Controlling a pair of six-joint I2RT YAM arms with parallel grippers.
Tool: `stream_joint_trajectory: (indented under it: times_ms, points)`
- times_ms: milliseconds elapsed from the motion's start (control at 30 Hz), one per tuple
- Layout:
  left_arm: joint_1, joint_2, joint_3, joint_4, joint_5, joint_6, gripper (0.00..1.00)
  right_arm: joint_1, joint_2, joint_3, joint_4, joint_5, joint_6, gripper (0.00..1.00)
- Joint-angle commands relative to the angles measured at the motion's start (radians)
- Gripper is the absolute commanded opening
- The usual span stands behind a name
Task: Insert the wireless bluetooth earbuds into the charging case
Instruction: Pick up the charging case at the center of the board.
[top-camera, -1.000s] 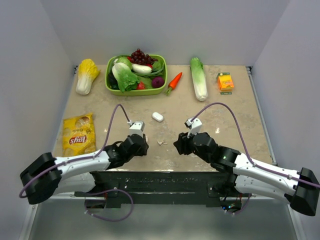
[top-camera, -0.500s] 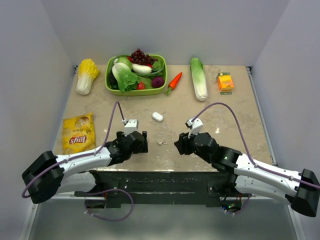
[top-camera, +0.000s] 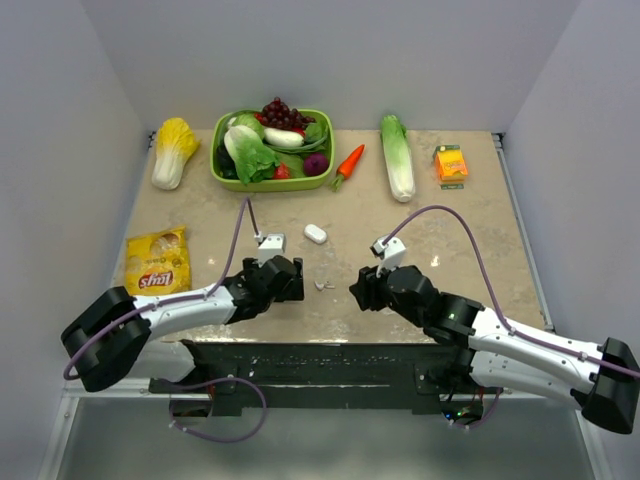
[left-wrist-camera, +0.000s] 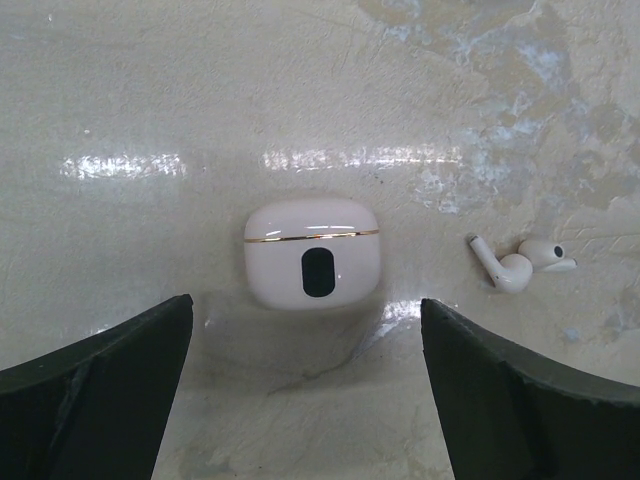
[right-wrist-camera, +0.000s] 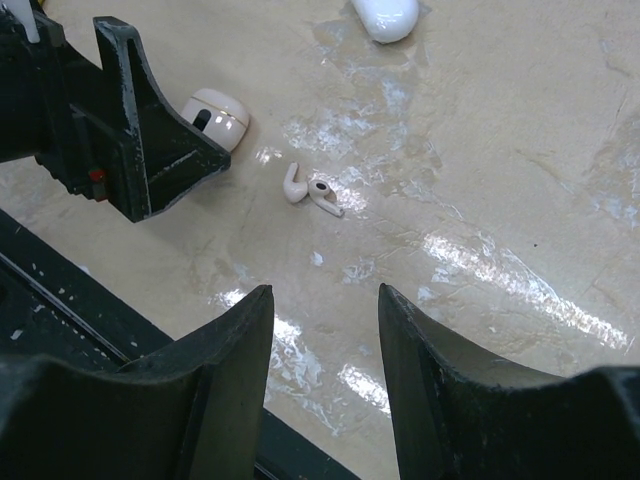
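Note:
The charging case (left-wrist-camera: 312, 250) is a glossy white pebble with a gold seam and a dark oval window. It lies shut on the table just ahead of my left gripper (left-wrist-camera: 306, 322), which is open wide with its fingertips on either side of the case's near end. Two white earbuds (left-wrist-camera: 520, 262) lie together on the table right of the case. In the right wrist view the earbuds (right-wrist-camera: 308, 190) and the case (right-wrist-camera: 218, 116) lie beyond my right gripper (right-wrist-camera: 325, 290), which is open and empty. From above, the earbuds (top-camera: 322, 285) lie between the left gripper (top-camera: 288, 278) and right gripper (top-camera: 357, 290).
A small white oval object (top-camera: 315, 233) lies farther up the table. At the back are a green basket (top-camera: 225, 178) of vegetables, a carrot (top-camera: 348, 163), a long cabbage (top-camera: 398, 157), a yellow cabbage (top-camera: 174, 152) and an orange box (top-camera: 451, 164). A chips bag (top-camera: 157, 268) lies at the left.
My left gripper has gone from shut to wide open, and its wrist has shifted slightly up the table. The right arm has not moved.

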Motion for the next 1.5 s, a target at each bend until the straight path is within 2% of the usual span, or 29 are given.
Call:
stream_joint_trajectory:
  times_ms: [0,133,333,600,1000,1233,1367,1467]
  points:
    - [0.007,0.038,0.047,0.022,-0.008,-0.020,0.99,-0.002,0.003,0.030,0.029,0.006,-0.013,0.50]
    - [0.005,0.098,0.087,0.002,-0.022,-0.026,0.96,-0.002,0.006,0.033,0.029,0.004,-0.011,0.50]
    - [-0.001,0.170,0.138,-0.031,-0.045,-0.029,0.84,-0.002,0.000,0.030,0.024,0.012,-0.010,0.50]
    - [-0.009,0.181,0.135,-0.054,-0.054,-0.031,0.76,-0.002,-0.003,0.022,0.025,0.015,-0.004,0.50]
    - [-0.006,0.251,0.161,-0.084,-0.053,0.009,0.74,-0.002,-0.011,0.016,0.022,0.018,0.004,0.50]
    - [-0.007,0.257,0.158,-0.093,-0.050,0.000,0.66,-0.002,-0.011,0.013,0.021,0.021,0.003,0.50]
    - [-0.009,0.254,0.155,-0.114,-0.056,-0.008,0.67,-0.002,-0.010,0.012,0.021,0.020,0.003,0.50]
    - [-0.018,0.251,0.156,-0.137,-0.070,-0.018,0.73,-0.002,-0.011,0.009,0.024,0.020,0.001,0.50]
